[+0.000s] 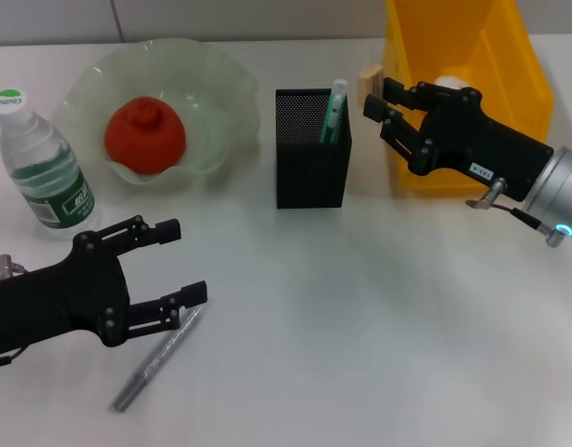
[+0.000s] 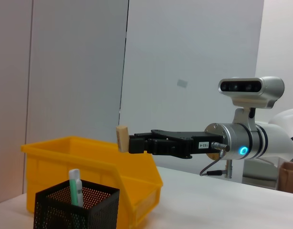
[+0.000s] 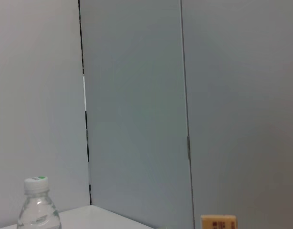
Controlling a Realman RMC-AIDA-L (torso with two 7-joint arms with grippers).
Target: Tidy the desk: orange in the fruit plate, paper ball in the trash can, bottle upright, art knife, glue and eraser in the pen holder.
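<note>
Your right gripper (image 1: pixel 372 96) sits in the upper right of the head view, its fingers closed on a small tan eraser (image 1: pixel 371 81). It holds the eraser in the air between the black mesh pen holder (image 1: pixel 311 149) and the yellow trash can (image 1: pixel 468 93), just beside the bin's near corner. In the left wrist view the same gripper (image 2: pixel 130 143) reaches in from the right of the frame, with the eraser (image 2: pixel 121 138) at its tip above the yellow bin (image 2: pixel 89 171) and higher than the pen holder (image 2: pixel 77 210).

The pen holder stands at the upper centre of the head view with a green and white glue stick (image 1: pixel 334 112) upright inside it. A white paper ball (image 1: pixel 451 84) shows inside the trash can, partly hidden behind the gripper.

Your left gripper (image 1: pixel 188 261) is in the lower left of the head view, fingers spread wide and holding nothing. A silver art knife (image 1: pixel 156 360) lies on the white desk (image 1: pixel 360 326), its upper end at the gripper's lower fingertip; the gripper is above it and they do not touch.

In the upper left, the orange (image 1: pixel 143 136) rests in the pale green fruit plate (image 1: pixel 221 93). Left of it, the water bottle (image 1: pixel 40 163) stands upright with its white cap on.
</note>
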